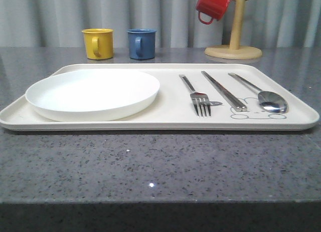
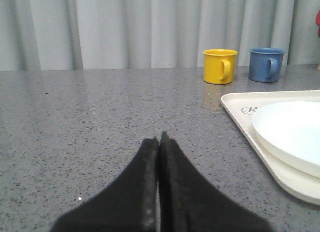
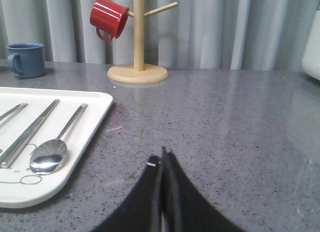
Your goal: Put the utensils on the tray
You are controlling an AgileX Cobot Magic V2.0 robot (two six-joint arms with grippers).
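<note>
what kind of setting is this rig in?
Probably a mock dining or kitchen counter: a speckled grey stone-look countertop carrying a cream rectangular tray with a round white plate and silver cutlery, enamel-style mugs, a wooden mug tree, grey curtains behind.

Surface (image 1: 150, 162): dark grey speckled stone-look top, glossy, with small bright glints of overhead light; front edge falls into shadow.
Curtain (image 1: 50, 16): pale grey, hanging in vertical folds across the whole back of the scene, reaching down to the surface's far edge.
Light: even, soft, from above; faint reflections on the surface near the back.
White object (image 3: 311, 46): rounded, at the frame's edge in the right wrist view; cannot tell what it is.
</note>
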